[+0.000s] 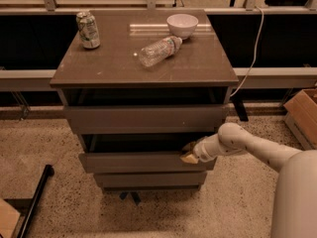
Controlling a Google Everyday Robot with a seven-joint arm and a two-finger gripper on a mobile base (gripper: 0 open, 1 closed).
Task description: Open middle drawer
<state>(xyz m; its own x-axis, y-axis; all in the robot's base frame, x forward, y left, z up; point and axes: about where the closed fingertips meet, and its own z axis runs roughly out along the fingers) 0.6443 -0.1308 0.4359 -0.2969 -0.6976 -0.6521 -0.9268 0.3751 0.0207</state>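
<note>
The cabinet [143,68] fills the centre of the frame, with 3 drawer fronts stacked below its top. The middle drawer [138,161] is the 2nd of them, in the lower centre, below the taller top drawer [143,118] and above the narrow lowest drawer [148,178]. The gripper [189,155] is at the right end of the middle drawer's upper edge, touching it, and the pale arm [247,145] reaches in from the lower right corner. Whether the gripper is clamped on that edge or only hooked behind it cannot be told. A dark band shows above the middle drawer's front, which suggests it is partly out. No grey box interior is visible, but I judge the drawer is already partly open. What is left seems to be the rest of the pull, drawing the front straight out toward the bottom of the frame. On the cabinet top stand a can [88,29] at upper left and a bowl [182,25] at upper centre, with a bottle [159,49] lying between them.
</note>
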